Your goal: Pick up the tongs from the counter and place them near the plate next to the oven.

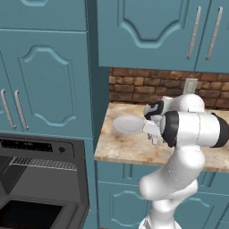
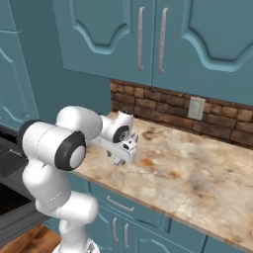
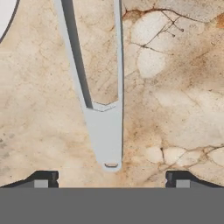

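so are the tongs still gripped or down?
Down: tongs lie flat on the counter, gripper fingertips spread wide either side, not touching.

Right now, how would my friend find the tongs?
Find the beige stone counter beside the black oven. Beside the pale round plate lie the tongs: two slim silver arms joined in a V, flat under the open gripper.

From behind the arm on its left, we look forward and down at the counter (image 1: 120, 145), with the oven (image 1: 40, 179) at lower left and the plate (image 1: 127, 124) near the counter's end. From behind on the right, we face the same counter (image 2: 197, 173) and brick wall (image 2: 163, 106) from the other side. From the hand, we look straight down, very close, at the tongs (image 3: 103, 127) lying on the stone, the plate's edge (image 3: 5, 17) at the upper left corner.
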Robot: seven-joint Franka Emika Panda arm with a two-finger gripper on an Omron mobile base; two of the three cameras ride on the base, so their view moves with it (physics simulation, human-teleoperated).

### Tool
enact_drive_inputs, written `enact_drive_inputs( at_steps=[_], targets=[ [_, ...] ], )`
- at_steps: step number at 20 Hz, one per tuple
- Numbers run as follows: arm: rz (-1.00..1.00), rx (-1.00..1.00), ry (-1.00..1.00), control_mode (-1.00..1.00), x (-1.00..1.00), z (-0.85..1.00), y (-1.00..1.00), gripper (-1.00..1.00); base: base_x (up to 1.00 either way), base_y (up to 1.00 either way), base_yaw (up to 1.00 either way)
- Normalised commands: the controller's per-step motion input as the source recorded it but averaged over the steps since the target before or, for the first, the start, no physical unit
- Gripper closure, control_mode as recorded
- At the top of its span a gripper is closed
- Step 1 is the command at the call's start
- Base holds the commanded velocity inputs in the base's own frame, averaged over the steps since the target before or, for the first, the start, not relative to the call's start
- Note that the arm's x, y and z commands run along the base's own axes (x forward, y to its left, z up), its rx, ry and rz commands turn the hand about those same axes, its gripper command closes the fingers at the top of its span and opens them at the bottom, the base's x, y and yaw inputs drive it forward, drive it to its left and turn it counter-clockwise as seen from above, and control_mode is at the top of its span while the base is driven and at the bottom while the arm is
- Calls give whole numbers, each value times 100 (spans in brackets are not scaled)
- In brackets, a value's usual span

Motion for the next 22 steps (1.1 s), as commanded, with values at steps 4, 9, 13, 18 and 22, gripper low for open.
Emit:
enact_drive_inputs(
  at_steps=[4,9,13,18,22],
  targets=[
    [0,0,-11,-100,-100,24,13,-100,0,0,0],
    [0,0,-10,-100,-100,40,11,-100,0,0,0],
    [0,0,-9,-100,-100,75,1,-100,0,0,0],
    [0,0,-2,-100,-100,98,1,-100,0,0,0],
    [0,-2,0,-100,-95,100,7,-100,0,0,0]
  ],
)
